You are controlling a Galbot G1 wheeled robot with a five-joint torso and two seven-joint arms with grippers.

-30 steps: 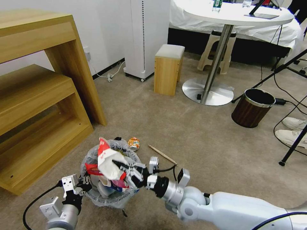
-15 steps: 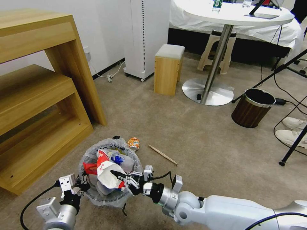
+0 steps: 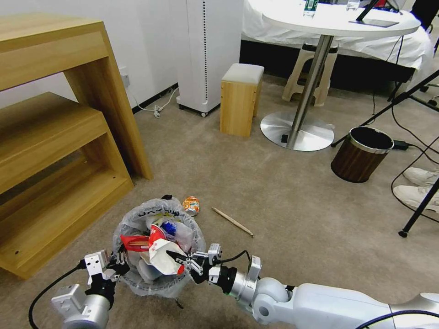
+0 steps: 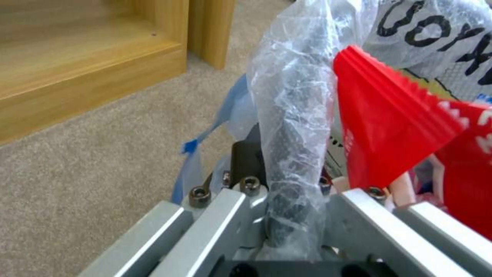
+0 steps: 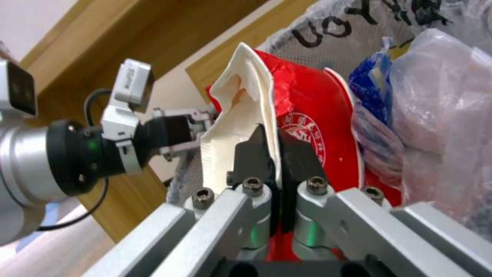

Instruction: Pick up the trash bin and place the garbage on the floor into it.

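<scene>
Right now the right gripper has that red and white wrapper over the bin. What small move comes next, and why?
Probably open the right gripper and let go. Its fingers are pinched on the red and white wrapper, which already sits inside the rim of the trash bin, on top of other litter. The left gripper clamps the bin's rim, steadying it. An orange can and a wooden stick lie on the floor.

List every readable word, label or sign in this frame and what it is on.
Black letters on the trash bin liner: fragments like "UOY" and "OM", cut off, no whole word readable.
Round white emblem on the red-and-white wrapper held by the right gripper: too small to read.
Crushed orange can: print blurred.
</scene>
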